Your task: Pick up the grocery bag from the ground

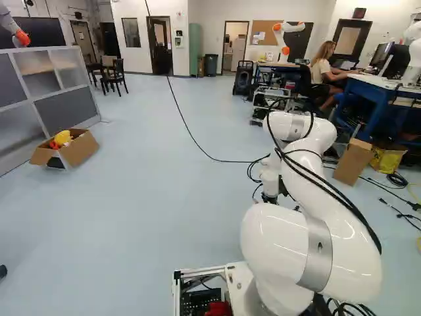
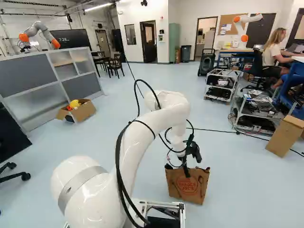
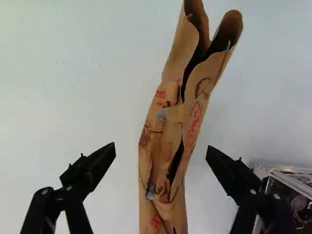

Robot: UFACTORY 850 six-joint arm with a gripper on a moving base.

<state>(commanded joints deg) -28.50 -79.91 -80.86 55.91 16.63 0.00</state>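
Over the upright paper bag (image 2: 188,186), the gripper (image 3: 161,147) stands wide open — a finger on each side, probably so that closing pinches the bag's narrow top.

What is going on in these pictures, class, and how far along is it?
A white robot arm is reaching down to a brown paper bag that stands on the floor. Its black gripper is open over the bag's top, with one finger on each side and a gap between each finger and the paper. The bag is not yet gripped or lifted.
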